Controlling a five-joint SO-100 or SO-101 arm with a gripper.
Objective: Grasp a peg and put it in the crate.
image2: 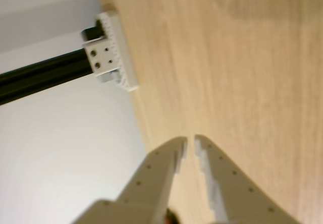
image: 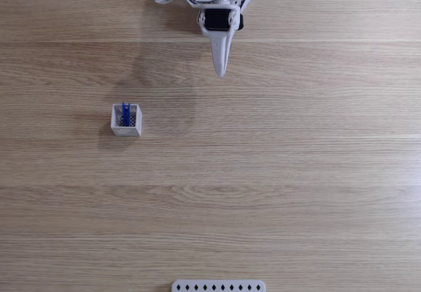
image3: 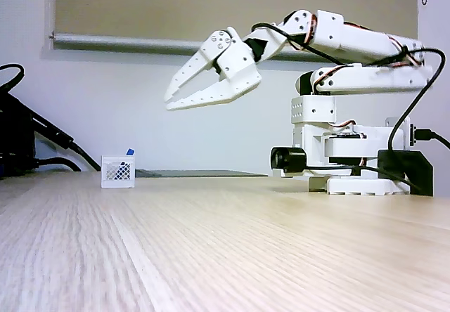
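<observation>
The small white crate [image: 125, 132] sits on the wooden table left of centre, with the blue peg [image: 125, 114] standing upright inside it. From the side, in a fixed view, the crate [image3: 117, 171] is far left and the peg's blue tip [image3: 129, 151] pokes above its rim. My gripper [image: 220, 73] hangs in the air well to the right of the crate and behind it. Its fingers meet at the tips with nothing between them. It points down toward bare wood in the wrist view, gripper [image2: 191, 142], and is raised high above the table from the side, gripper [image3: 169, 100].
A white strip with diamond holes [image: 218, 286] lies at the near table edge. The wrist view shows that strip [image2: 118, 52] on a black rail at the table's edge. The arm base [image3: 351, 157] stands at right and black cables [image3: 21, 136] at left.
</observation>
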